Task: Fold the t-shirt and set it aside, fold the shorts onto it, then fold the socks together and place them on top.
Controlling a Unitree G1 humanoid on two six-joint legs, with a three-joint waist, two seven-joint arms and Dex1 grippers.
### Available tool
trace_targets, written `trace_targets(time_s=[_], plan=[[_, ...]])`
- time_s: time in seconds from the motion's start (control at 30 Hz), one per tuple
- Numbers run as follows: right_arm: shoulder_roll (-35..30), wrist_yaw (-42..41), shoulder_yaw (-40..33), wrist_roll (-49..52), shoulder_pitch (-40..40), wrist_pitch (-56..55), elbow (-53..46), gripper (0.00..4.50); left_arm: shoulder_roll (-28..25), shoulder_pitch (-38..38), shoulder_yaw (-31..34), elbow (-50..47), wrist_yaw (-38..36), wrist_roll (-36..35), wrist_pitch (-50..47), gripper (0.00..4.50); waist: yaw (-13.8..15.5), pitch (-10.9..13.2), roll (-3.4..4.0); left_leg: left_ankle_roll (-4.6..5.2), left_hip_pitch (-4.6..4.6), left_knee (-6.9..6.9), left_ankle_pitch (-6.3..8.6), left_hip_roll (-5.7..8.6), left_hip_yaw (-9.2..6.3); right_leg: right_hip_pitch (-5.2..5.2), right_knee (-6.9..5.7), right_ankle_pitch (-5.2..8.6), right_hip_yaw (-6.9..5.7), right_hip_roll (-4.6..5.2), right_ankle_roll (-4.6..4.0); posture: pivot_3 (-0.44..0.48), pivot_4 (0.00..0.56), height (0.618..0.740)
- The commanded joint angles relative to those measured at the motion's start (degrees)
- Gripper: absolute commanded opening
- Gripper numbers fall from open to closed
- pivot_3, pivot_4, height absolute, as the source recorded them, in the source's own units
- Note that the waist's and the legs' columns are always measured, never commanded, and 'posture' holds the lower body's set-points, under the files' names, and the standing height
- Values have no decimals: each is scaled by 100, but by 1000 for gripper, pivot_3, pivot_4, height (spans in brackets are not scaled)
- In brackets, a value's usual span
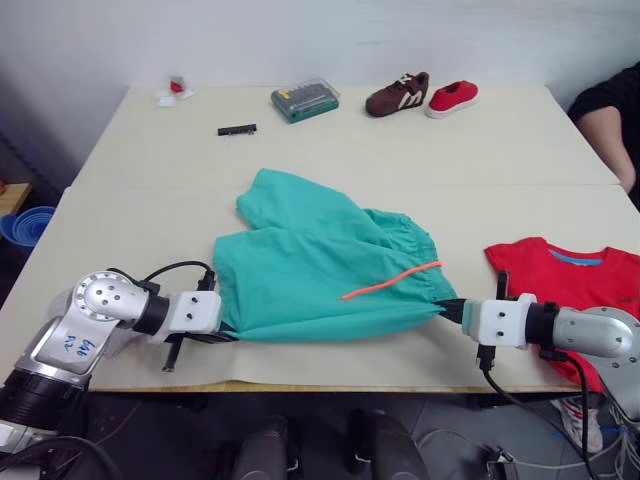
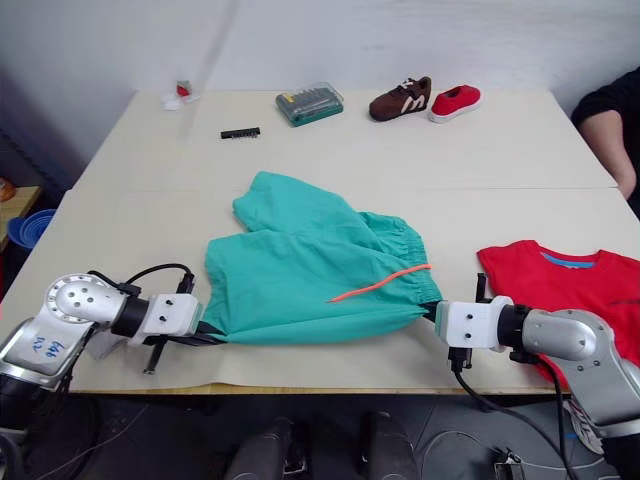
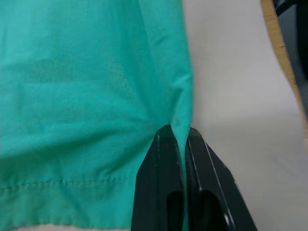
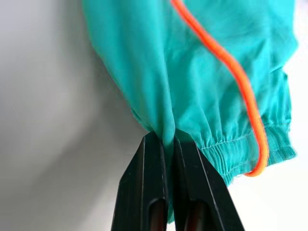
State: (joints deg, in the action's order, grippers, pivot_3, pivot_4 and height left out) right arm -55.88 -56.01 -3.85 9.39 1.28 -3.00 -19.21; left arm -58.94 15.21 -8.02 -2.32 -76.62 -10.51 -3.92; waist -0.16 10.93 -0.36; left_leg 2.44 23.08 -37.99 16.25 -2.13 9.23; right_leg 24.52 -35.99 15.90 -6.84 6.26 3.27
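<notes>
A wide beige table (image 1: 120, 170) spans most of the frame, a seam running across its middle. A pale grey-white wall (image 1: 300, 40) stands behind it along the top. At the left edge, a blue bowl (image 1: 25, 225) sits on a low wooden surface. The floor below is dark.

shorts (image 1: 320, 265) mid-table (image 1: 130, 210) | t-shirt (image 1: 580, 275) right | shoes (image 1: 420, 96) behind

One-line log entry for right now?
step: fold shorts | left gripper: shut on hem | right gripper: shut on waistband | t-shirt: robot's right | socks: unseen
</notes>
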Motion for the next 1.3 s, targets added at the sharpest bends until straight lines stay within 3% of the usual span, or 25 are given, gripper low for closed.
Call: trace_targets(time_s=[0.03, 0.2, 0.43, 0.53, 0.67, 0.83, 0.9, 0.93, 1.0, 1.1, 1.17, 1.23, 1.3], plan=[[-268, -512, -518, 1234, 360, 960, -878, 0, -909, -439, 132, -255, -1099, -396, -634, 11, -154, 1, -23, -20, 0, 0, 8, -20, 2, 1, 1, 8, 1, -21, -9, 0, 150, 740], [-296, -532, -772, 1544, 624, 1491, -1256, 0, -1401, -913, 298, -672, -1397, -865, -999, 11, -173, 2, -25, -75, -11, 1, 23, -68, 12, 9, -5, 48, 8, -86, -34, 0, 150, 740], [-175, -438, -834, 1364, 749, 1582, -1296, 0, -1351, -847, 463, -880, -1182, -1246, -1360, 11, -53, 4, -33, -77, -9, -4, 55, -62, 8, 6, 7, 47, 13, -76, -42, 0, 150, 740], [-130, -410, -942, 1547, 774, 1749, -1328, 0, -1487, -668, 659, -1036, -1423, -1885, -2034, 11, -7, 4, -33, -80, -8, -4, 47, -63, 9, 8, 3, 46, 14, -76, -43, 0, 150, 740], [-41, -369, -1097, 1902, 732, 2074, -1404, 0, -2104, -681, 696, -1185, -1588, -2699, -2297, 11, 0, 5, -37, -80, -5, -5, 33, -67, 6, 11, -3, 46, 13, -80, -43, 0, 150, 740], [48, -288, -1186, 2299, 518, 2530, -1350, 0, -2047, 50, 306, -640, -1584, -2400, -2121, 11, 4, 6, -34, -77, -6, -9, 31, -62, 10, 10, -3, 47, 12, -84, -42, 0, 150, 740], [-15, -401, -1021, 2287, 441, 2627, -1235, 0, -1887, 474, -183, -457, -1588, -2124, -1869, 11, 8, 5, -34, -76, -10, -8, 32, -63, 11, 8, -3, 47, 12, -84, -42, 0, 150, 740], [-40, -386, -860, 2128, 261, 2629, -1064, 0, -1524, 923, -442, -159, -1578, -1771, -1693, 11, 10, 5, -34, -76, -7, -8, 33, -63, 11, 10, -3, 47, 13, -84, -42, 0, 150, 740], [75, 206, -467, 1220, -750, 2281, -269, 0, -310, 2410, -840, 1250, -753, -764, -904, 11, 65, 5, -34, -70, -21, -16, 32, -58, 15, -7, -5, 45, 12, -86, -39, 0, 150, 740], [455, 2135, -486, -251, -2646, 1430, 1016, 0, 1434, 4960, -253, 4040, 2180, 209, 1121, 11, 166, 39, -81, -28, 22, -39, -10, -45, 14, 15, 8, -10, 5, -90, -45, 0, 150, 740], [325, 3255, -731, -1227, -3427, 453, 1451, 0, 1763, 6324, 364, 5276, 4011, 415, 2281, 11, 141, 56, -97, -28, 135, -80, -65, -47, 10, 113, 2, -90, 10, -68, -38, 0, 150, 740], [172, 3481, -923, -1497, -3663, 106, 1417, 0, 1711, 6944, 504, 5822, 4382, 617, 3095, 11, 85, 56, -96, -21, 245, -105, -72, -50, 24, 216, -19, -103, 17, -64, -25, 0, 150, 740], [35, 3408, -1069, -1578, -3504, -268, 1302, 0, 1694, 7099, 549, 6063, 4067, 649, 3609, 11, 39, 37, -81, -29, 202, -27, -48, -40, 76, 226, -23, -98, -2, -78, -20, 0, 150, 740]])
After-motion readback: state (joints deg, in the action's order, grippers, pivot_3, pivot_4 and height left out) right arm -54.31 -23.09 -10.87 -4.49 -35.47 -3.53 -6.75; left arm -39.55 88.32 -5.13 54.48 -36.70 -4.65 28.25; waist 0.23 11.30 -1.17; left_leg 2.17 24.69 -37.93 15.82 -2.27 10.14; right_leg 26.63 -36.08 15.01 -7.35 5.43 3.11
